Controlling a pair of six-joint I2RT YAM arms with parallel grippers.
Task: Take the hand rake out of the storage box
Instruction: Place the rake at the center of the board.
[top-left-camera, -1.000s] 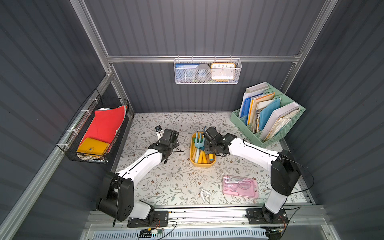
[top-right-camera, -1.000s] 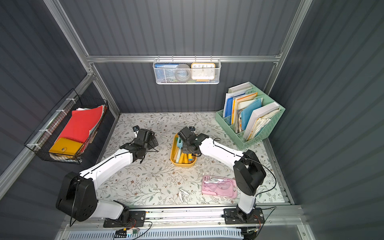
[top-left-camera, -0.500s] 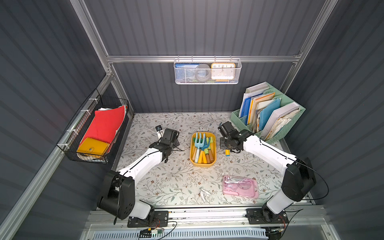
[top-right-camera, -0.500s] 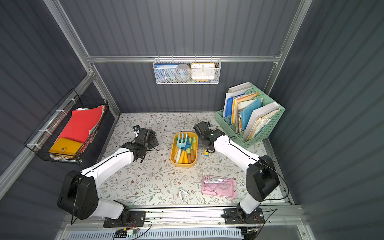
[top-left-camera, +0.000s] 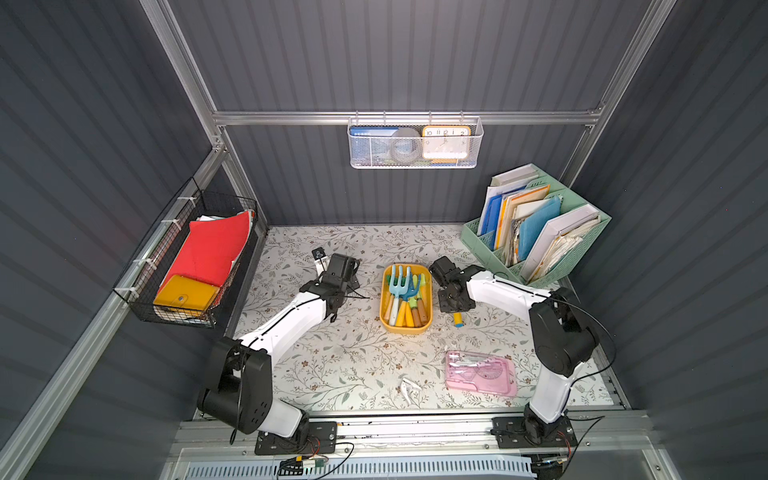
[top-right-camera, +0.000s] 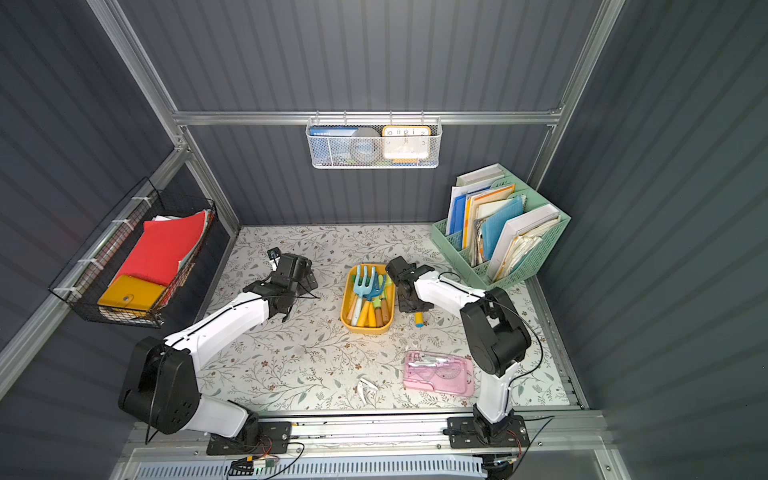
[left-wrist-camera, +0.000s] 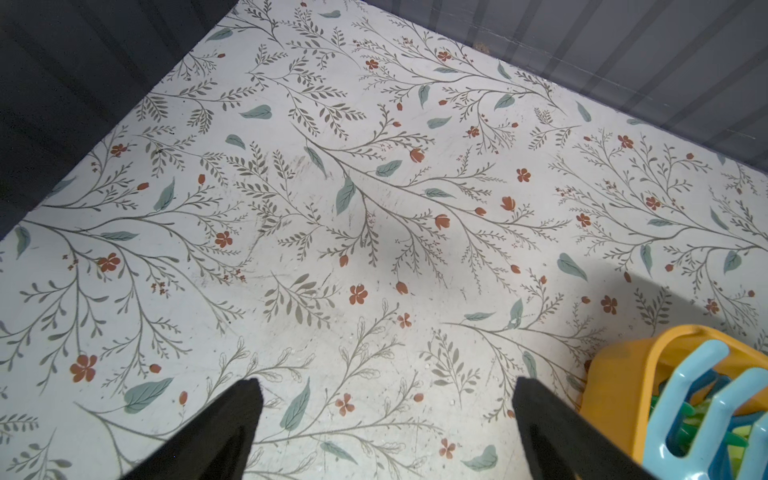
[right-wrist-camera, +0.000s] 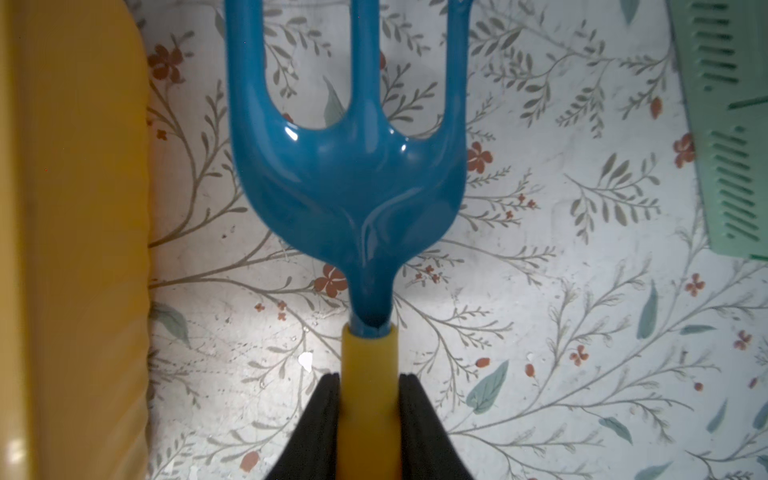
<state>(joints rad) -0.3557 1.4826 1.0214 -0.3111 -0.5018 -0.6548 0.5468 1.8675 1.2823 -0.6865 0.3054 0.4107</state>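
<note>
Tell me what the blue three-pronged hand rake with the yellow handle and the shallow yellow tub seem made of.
Blue three-pronged hand rake: likely moulded plastic, glossy, with sharp highlights on the rounded head. Its yellow handle looks like matte plastic, possibly rubbery. Shallow yellow tub: probably plastic, judging by its smooth, uniform colour and rounded corners.

Floral table (top-left-camera: 332, 353) w/ storage box (top-left-camera: 405, 330), pink case (top-left-camera: 480, 374), organizer (top-left-camera: 482, 239).
</note>
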